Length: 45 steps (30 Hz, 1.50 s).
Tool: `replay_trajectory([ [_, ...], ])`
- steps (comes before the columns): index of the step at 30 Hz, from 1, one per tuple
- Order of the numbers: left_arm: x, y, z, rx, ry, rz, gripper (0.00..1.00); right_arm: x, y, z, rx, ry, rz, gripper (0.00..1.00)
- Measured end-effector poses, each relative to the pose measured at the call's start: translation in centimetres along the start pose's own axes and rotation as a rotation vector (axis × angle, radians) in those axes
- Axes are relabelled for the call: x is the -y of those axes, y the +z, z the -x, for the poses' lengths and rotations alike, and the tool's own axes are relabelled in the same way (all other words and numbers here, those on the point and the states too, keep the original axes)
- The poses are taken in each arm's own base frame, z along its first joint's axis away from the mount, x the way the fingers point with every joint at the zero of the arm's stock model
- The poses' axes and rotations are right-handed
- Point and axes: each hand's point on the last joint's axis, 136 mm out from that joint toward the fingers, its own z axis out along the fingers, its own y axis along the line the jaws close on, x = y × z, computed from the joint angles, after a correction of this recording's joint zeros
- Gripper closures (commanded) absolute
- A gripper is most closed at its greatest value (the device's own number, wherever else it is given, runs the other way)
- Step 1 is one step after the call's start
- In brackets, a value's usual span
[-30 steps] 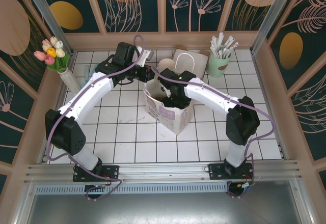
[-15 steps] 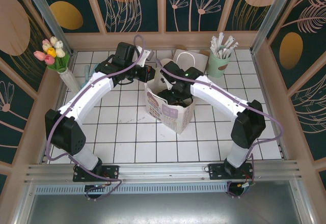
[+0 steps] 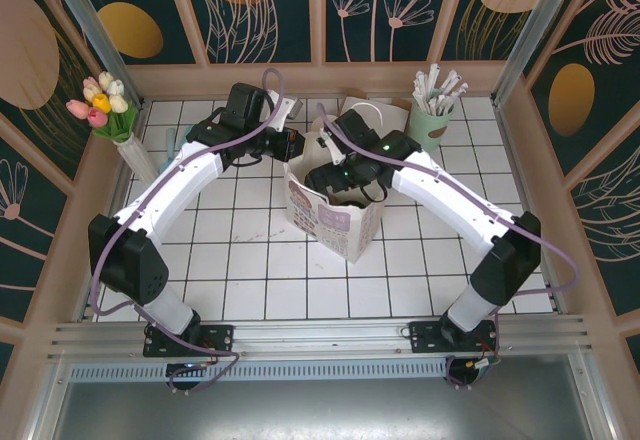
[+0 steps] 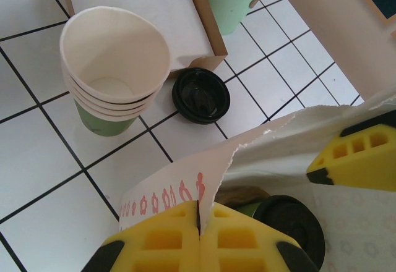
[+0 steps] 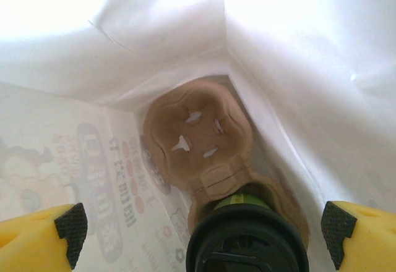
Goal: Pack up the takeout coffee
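Right wrist: right claw (image 5: 204, 232) gapes above takeout coffee (image 5: 247, 250), seemingly seated in carrier (image 5: 198, 136); left claw (image 4: 199, 225) pinches bag (image 4: 176, 188).

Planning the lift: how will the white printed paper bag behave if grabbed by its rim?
Probably floppy: white printed paper bag looks thin, rim ragged where the left gripper pinches it; may tear. Likely bottom-heavy: dark-green black-lidded cup in brown pulp carrier inside.
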Motion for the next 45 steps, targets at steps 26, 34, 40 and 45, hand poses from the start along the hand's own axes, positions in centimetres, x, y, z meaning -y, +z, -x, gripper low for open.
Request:
replay_trajectory([
  [26, -0.3, 0.0, 0.0, 0.003, -0.009, 0.016, 1.0, 0.4, -10.1, 4.4, 0.484, -0.033, 0.066, 0.01],
  [34, -0.4, 0.0, 0.1, 0.005, -0.008, 0.022, 1.0, 0.8, -12.7, 4.5, 0.565, -0.026, 0.093, 0.01],
  [40, -0.4, 0.0, 0.1, 0.005, -0.008, 0.022, 1.0, 0.8, -12.4, 4.4, 0.56, -0.025, 0.097, 0.01],
  [45, -0.4, 0.0, 0.1, 0.005, -0.008, 0.022, 1.0, 0.8, -12.3, 4.3, 0.557, -0.025, 0.098, 0.01],
])
